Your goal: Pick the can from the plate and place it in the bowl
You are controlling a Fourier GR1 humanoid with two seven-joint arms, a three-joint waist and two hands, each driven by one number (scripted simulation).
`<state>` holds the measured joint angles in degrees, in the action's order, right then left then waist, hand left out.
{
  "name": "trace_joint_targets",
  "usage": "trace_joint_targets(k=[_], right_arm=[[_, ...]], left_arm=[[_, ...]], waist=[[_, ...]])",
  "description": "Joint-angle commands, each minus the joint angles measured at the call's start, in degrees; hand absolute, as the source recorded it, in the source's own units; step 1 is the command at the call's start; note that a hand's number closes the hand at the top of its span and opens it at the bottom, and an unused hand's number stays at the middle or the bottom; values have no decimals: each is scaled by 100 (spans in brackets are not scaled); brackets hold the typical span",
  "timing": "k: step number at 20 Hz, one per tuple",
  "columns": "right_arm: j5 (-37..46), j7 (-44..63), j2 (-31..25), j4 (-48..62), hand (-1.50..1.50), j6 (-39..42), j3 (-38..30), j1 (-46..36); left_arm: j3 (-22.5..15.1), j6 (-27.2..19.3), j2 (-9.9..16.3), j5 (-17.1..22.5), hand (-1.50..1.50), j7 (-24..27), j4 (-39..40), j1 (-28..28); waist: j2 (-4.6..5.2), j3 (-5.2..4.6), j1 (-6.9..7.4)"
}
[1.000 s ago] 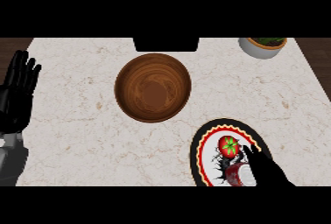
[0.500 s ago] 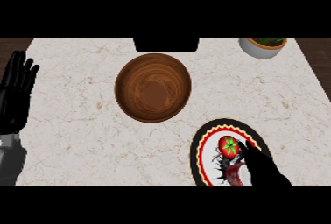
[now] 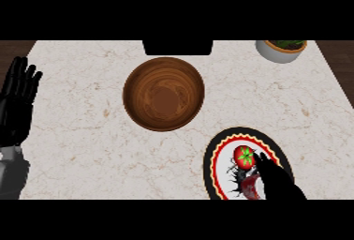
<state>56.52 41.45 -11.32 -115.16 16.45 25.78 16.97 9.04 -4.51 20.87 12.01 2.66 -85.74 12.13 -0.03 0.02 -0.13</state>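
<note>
On the marble counter (image 3: pixel 104 154), the wooden bowl (image 3: pixel 164 93) holds nothing; right hand (image 3: pixel 276 180), fingers straight, touches the can (image 3: pixel 244 156) on the plate (image 3: pixel 216 159).

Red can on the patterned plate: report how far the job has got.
Nothing is finished. The red can sits on the black-rimmed patterned plate, not lifted. The right hand is at the can, fingers reaching alongside it; whether they have closed on it cannot be told. The left hand rests open at the counter's left edge. Gripping, lifting and carrying to the brown wooden bowl remain.
</note>
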Motion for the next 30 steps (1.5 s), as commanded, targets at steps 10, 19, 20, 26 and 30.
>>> trace_joint_targets(k=[10,19,20,26,30], right_arm=[[-139,-243,-8,756,-150,-189,-466,-24],[569,-1153,134,1802,150,-1440,-233,-442],[663,-750,38,1081,150,-992,-68,-126],[653,-766,-193,227,150,-771,-186,42],[-404,-2648,-1569,1895,150,-108,-1574,-1911]], left_arm=[[97,49,-213,-256,0,-253,128,331],[380,371,-104,-170,0,-52,234,193],[336,245,-172,-169,0,-378,-142,208],[315,312,-256,-307,0,-267,-215,-10],[196,429,-172,-228,0,-311,-121,438]], waist=[[1,-2,-6],[5,-1,4],[-2,-2,-3],[-5,-3,-7],[147,23,401]])
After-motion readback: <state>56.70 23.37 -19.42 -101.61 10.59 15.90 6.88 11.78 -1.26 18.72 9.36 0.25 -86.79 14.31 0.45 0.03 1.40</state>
